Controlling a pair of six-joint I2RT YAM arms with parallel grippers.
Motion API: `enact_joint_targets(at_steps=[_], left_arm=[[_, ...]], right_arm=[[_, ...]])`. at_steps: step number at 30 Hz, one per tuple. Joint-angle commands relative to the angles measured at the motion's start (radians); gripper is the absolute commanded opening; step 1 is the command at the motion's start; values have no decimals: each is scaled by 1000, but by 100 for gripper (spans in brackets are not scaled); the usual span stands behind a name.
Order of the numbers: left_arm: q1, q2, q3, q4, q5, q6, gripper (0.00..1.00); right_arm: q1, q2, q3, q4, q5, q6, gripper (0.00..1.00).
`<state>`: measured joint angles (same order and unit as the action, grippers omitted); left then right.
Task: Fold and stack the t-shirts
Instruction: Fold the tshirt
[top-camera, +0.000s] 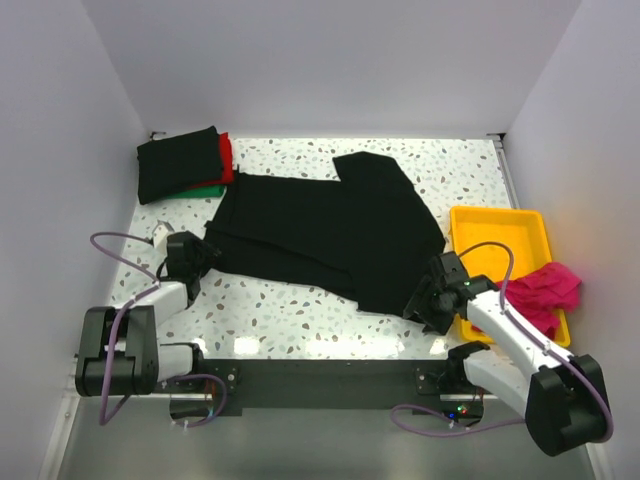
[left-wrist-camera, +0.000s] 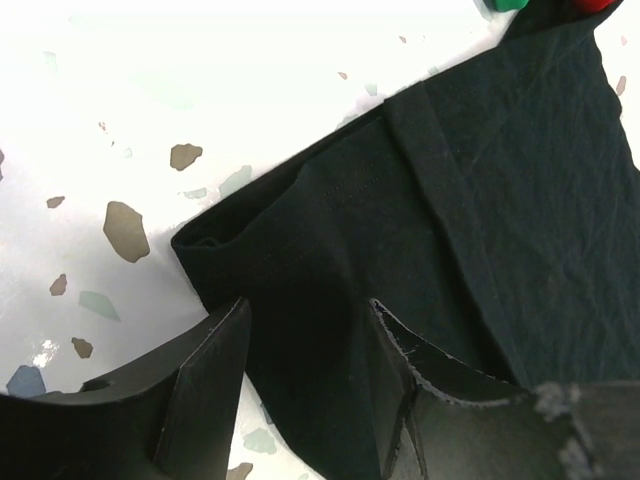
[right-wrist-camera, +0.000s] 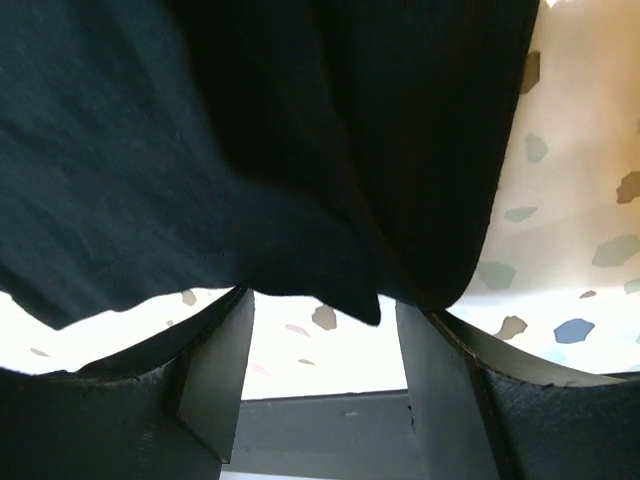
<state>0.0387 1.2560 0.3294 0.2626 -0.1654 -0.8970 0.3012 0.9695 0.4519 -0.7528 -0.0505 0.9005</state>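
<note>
- Working on the black t-shirt (top-camera: 320, 225), spread out and partly doubled over, just beside the yellow tray (top-camera: 500, 225) on the tray's left side.
- Already folded and stacked well apart from the tray, in the far corner to its left: a folded black shirt (top-camera: 178, 163) on top, with a red shirt (top-camera: 227, 158) and a green shirt (top-camera: 205, 190) peeking out beneath.
- Waiting in the tray, draped over its near right rim: the magenta-pink shirt (top-camera: 545, 290).
- Judged to be mid-fold, with both near corners of the black t-shirt about to be taken.
- Left gripper (left-wrist-camera: 308, 330): released, fingers spread astride the shirt corner farthest from the tray, with cloth between them but not pinched.
- Right gripper (right-wrist-camera: 325, 310): released too, set at the shirt corner just beside the tray's near-left corner, with dark cloth bunched above the fingers and speckled table (right-wrist-camera: 590, 200) visible through the gap.
- Push each pincer further onto the cloth before closing, to catch every layer at the corner rather than only the top one.
- Close both together, lift just clear of the table, and carry the near edge over in step, holding the span taut against a sagging middle.
- Mind the tray side, since cloth could drag onto the rim.
- Lay flat, align the edges, then let go.
</note>
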Motion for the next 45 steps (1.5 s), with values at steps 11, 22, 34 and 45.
enact_joint_targets(at_steps=[11,22,34,45], left_arm=[[4,45,86,69,-57,47,18],[4,-30,135,-89,-83,32,1],[4,-17,97,-175,-138,-8,45],[4,111,126,-161,-164,-10,58]], right_arm=[[6,152,165,130,261,-95,34],[4,161,231,81,225,-160,0],[4,179,249,76,201,-187,0],[0,216,272,86,202,-201,0]])
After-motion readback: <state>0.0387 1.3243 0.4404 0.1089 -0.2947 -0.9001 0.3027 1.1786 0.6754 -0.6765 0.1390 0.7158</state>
